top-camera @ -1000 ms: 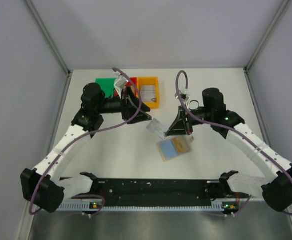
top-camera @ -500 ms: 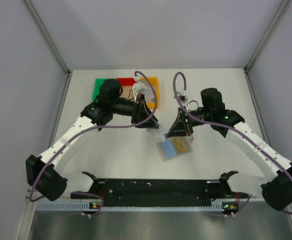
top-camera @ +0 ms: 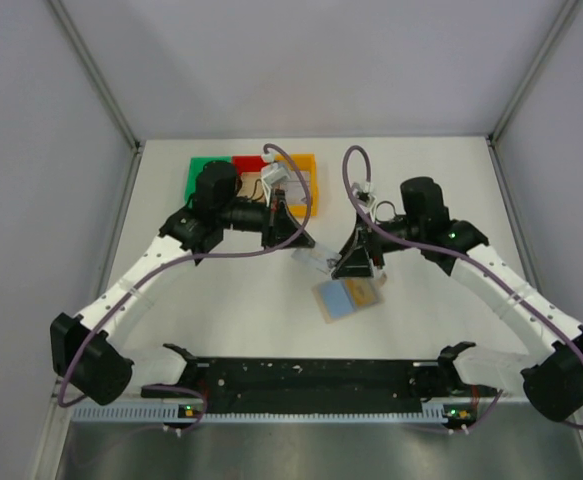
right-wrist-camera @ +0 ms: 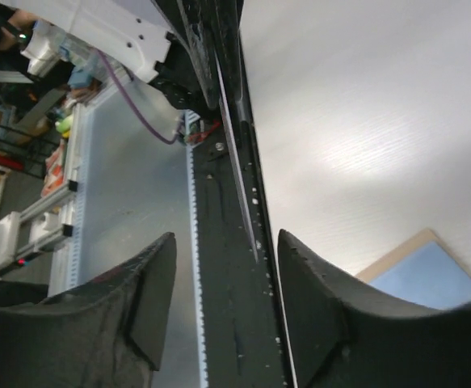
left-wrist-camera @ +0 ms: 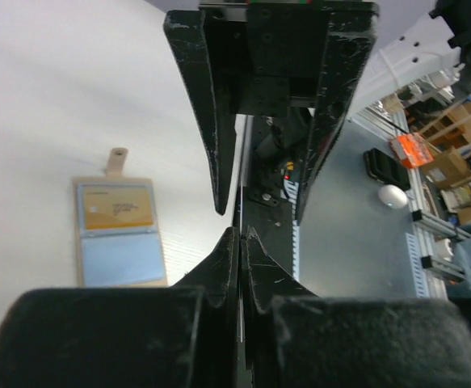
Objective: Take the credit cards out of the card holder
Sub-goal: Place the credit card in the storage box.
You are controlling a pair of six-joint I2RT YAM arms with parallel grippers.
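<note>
Clamped one credit card [top-camera: 310, 258] edge-on between the left fingers [left-wrist-camera: 219, 279], above the desk [top-camera: 221, 300]; straddled its other end with the right fingers [right-wrist-camera: 142, 307], spread apart. Found the card holder [top-camera: 349, 297] lying open just beside the right fingers, a tan card [left-wrist-camera: 118, 206] inside.

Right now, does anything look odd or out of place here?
Only mildly: a thin grey card is in mid-air, pinched edge-on in the left gripper, and the open tan leather-like wallet lies skewed on the white table.
</note>
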